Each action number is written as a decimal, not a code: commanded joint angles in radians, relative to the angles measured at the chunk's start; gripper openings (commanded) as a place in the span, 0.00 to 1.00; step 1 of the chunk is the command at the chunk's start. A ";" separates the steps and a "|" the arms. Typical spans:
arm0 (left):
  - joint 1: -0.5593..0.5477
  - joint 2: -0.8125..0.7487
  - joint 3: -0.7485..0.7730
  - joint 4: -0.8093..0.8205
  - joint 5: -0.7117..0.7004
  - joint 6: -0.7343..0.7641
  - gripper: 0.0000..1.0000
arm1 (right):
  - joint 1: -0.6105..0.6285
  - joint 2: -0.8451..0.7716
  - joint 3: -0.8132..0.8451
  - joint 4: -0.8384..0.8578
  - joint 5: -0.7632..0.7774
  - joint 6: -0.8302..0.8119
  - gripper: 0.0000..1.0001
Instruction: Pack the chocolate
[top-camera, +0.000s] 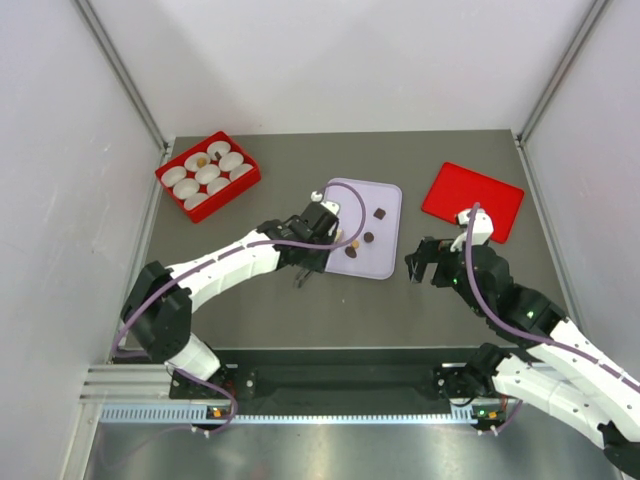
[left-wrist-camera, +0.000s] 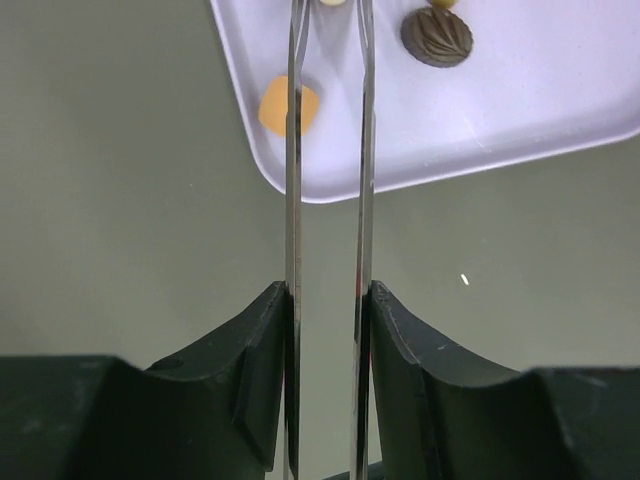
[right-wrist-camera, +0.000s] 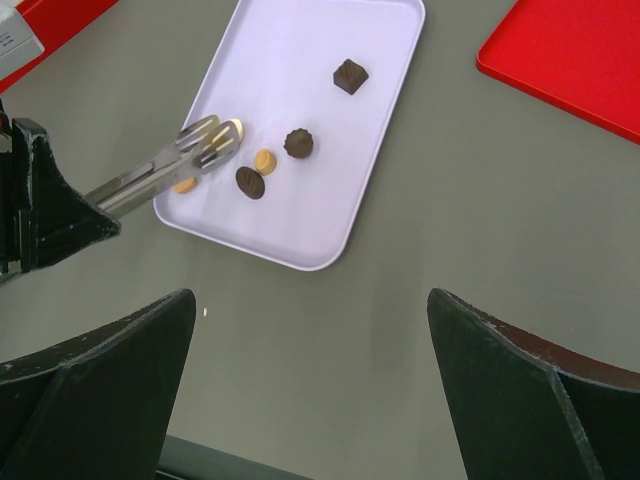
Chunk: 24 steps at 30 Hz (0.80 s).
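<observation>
The left gripper (left-wrist-camera: 325, 300) is clamped on a pair of tongs (left-wrist-camera: 292, 200). Their two thin metal blades run forward, narrowly apart, over the near corner of a lavender tray (right-wrist-camera: 300, 40). Most of the chocolate lies loose on that tray. A dark square piece (right-wrist-camera: 350, 76) sits toward the far end, with a fluted dark round (right-wrist-camera: 298, 143) nearer the middle. A small caramel round (right-wrist-camera: 264, 160) lies just beside it, and a dark oval (right-wrist-camera: 250, 182) is close to that. An orange piece (left-wrist-camera: 272, 105) lies under the left blade, partly hidden by it. A golden piece (right-wrist-camera: 228, 133) sits right at the blade tips – whether they actually pinch it I cannot tell from either wrist view. The right gripper (right-wrist-camera: 310, 295) hangs over the grey table (top-camera: 250, 310) just off the tray's right edge, its fingers spread wide and holding nothing. At the far left stands a red box (top-camera: 232, 198) filled with white paper cups (top-camera: 208, 175) – one of them holds a brown piece (top-camera: 201, 160). A flat red lid (top-camera: 480, 195) lies at the far right, well apart from the box.
</observation>
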 joint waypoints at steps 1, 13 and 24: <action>-0.002 0.011 0.058 -0.009 -0.084 -0.012 0.40 | 0.001 -0.024 0.006 0.013 0.015 0.010 1.00; 0.102 0.030 0.230 -0.023 -0.239 -0.014 0.36 | 0.003 -0.032 0.001 0.011 0.015 0.008 1.00; 0.387 0.036 0.274 0.099 -0.183 0.000 0.34 | 0.003 -0.012 -0.008 0.037 0.015 0.002 1.00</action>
